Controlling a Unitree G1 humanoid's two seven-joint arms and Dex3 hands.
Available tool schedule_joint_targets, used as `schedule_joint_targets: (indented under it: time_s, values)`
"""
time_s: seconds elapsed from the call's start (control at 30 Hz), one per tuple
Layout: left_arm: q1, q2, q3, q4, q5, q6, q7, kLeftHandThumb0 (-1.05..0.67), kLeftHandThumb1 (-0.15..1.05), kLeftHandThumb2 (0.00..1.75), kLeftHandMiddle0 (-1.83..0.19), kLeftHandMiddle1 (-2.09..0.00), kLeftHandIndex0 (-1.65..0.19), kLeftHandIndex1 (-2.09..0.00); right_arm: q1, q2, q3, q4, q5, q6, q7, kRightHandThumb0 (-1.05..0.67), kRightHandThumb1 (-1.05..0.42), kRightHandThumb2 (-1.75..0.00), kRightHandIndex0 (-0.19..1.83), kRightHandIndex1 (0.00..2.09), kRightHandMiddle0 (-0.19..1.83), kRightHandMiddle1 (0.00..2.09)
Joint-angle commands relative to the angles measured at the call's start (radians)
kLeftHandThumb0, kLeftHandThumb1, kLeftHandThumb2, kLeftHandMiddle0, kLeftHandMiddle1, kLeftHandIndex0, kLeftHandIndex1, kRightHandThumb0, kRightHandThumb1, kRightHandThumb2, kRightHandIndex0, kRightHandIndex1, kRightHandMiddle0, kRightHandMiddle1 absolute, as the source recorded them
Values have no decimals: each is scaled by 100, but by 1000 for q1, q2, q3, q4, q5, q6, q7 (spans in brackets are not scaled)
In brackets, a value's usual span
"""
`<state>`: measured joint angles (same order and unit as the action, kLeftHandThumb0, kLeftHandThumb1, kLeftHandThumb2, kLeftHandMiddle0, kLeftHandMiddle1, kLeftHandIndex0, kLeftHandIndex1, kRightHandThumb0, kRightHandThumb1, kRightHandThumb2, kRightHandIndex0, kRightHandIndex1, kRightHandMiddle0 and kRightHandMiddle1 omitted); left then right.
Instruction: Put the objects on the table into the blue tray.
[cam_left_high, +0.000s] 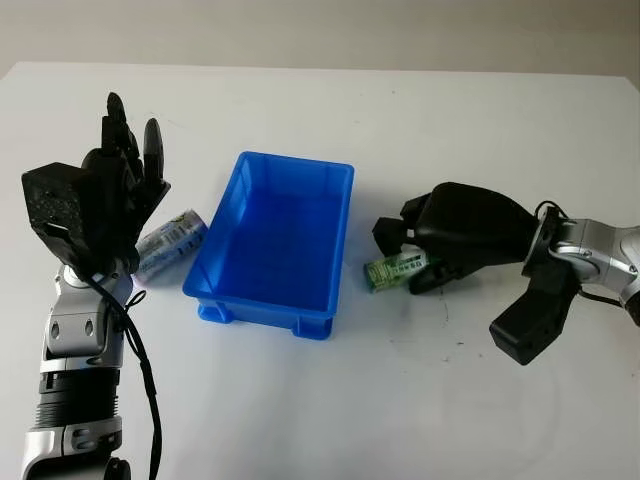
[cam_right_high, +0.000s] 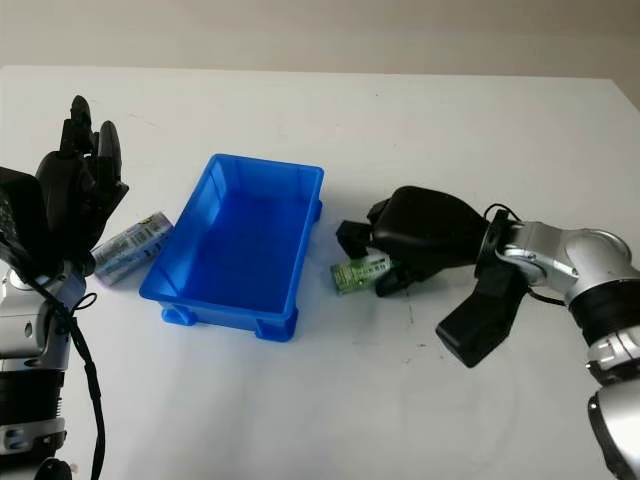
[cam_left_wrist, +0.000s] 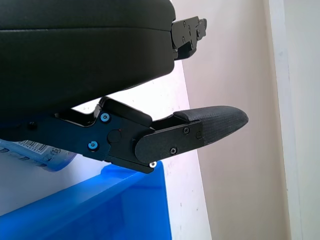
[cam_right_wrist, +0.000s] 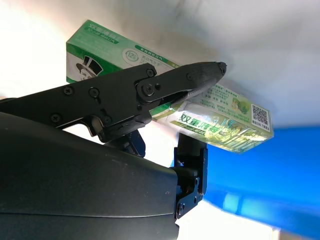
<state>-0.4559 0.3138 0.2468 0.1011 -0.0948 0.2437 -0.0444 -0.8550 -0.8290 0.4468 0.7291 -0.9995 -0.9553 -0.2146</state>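
Two objects are on the table (cam_left_high: 330, 420) and none is in the blue tray (cam_left_high: 273, 243) yet, so you have the whole job ahead of you. The tray sits in the middle, its floor bare.

Your right hand (cam_left_high: 425, 245) is at the green box (cam_left_high: 391, 271), which lies on the table just beside the tray's right wall. The fingers (cam_right_wrist: 165, 82) curl over and under the box, and the right wrist view shows one finger across its printed face; you appear to have it pinched, though I judge it is not lifted, since it seems to sit on the table. Once the grip is firm, you need only a short lift and a carry to the left over the rim.

Your left hand (cam_left_high: 120, 170) is raised above the table at the tray's left side, holding nothing, fingers pointing forward. Just beside it lies the blue-and-white packet (cam_left_high: 170, 243), close to the tray's left wall and untouched. That one remains for you after the box goes in.
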Motion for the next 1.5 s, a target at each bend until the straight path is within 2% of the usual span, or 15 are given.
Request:
schedule_joint_targets:
  time_s: [0.0,0.13,0.23,0.47,0.73,1.0,1.23,1.37,1.47]
  values:
    - [-4,13,6,-4,1,-7,-3,-77,105,67,19,0,19,0,-52,7,-18,18,21,18,-14,-48,-105,-7,117,209,104,209]
    - [-6,16,6,-5,2,-8,-3,-77,105,66,19,0,19,0,-114,21,-28,56,71,48,14,-47,-105,-7,110,209,100,209]
    - [-8,16,5,-8,1,1,-5,-77,105,67,19,0,19,0,-155,23,-16,62,44,99,6,-47,-105,-9,102,209,89,209]
    - [-6,13,7,-2,0,-4,-2,-77,105,65,19,0,19,0,-194,51,-21,103,71,164,-8,-44,-100,-5,103,209,89,209]
    - [-7,9,9,11,-2,-24,2,-76,105,66,19,0,19,0,-236,79,-34,53,84,280,-6,-43,-100,-6,102,209,84,209]
    - [-11,1,-1,8,1,-24,8,-76,105,67,19,0,19,0,-315,194,-12,80,107,293,-18,-48,-104,-6,100,209,74,209]
    - [-8,3,-2,-5,4,-8,21,-77,105,66,19,0,19,0,-378,297,17,129,125,245,-20,-48,-105,-10,110,209,82,209]
    - [-7,3,2,2,7,-15,26,-77,105,66,19,0,19,0,-398,339,47,143,102,231,-42,-50,-105,-11,111,209,79,209]
    - [-8,0,8,3,-4,-18,21,-77,105,65,19,0,19,0,-409,355,86,157,68,204,-76,-50,-105,-13,114,209,86,209]
